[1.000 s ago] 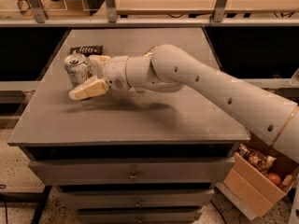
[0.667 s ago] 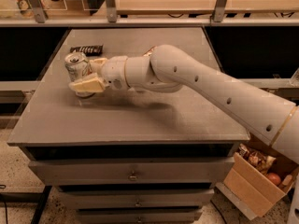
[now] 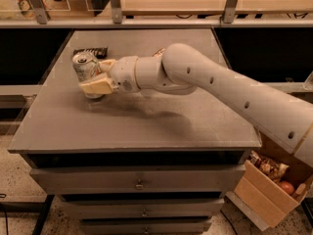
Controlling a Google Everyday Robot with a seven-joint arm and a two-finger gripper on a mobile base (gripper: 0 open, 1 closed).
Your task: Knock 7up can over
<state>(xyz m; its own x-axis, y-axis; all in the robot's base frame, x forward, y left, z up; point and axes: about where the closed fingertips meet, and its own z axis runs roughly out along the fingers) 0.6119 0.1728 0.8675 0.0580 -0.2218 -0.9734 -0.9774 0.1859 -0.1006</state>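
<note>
The 7up can [image 3: 85,67], silver-white with a pull-tab top, stands at the left of the grey table [image 3: 146,116], leaning slightly. My gripper [image 3: 95,84] is at the end of the white arm that reaches in from the right. Its tan fingers [image 3: 98,87] are right against the can's lower front and right side and leave the can's base in view.
A dark flat packet [image 3: 90,52] lies just behind the can. A small object peeks out behind the arm [image 3: 159,52]. A cardboard box with snacks [image 3: 269,185] sits on the floor at the right. Drawers are below the tabletop.
My gripper has gone from wide open to nearly closed, pressing against the can's lower side. The can looks slightly tilted now.
</note>
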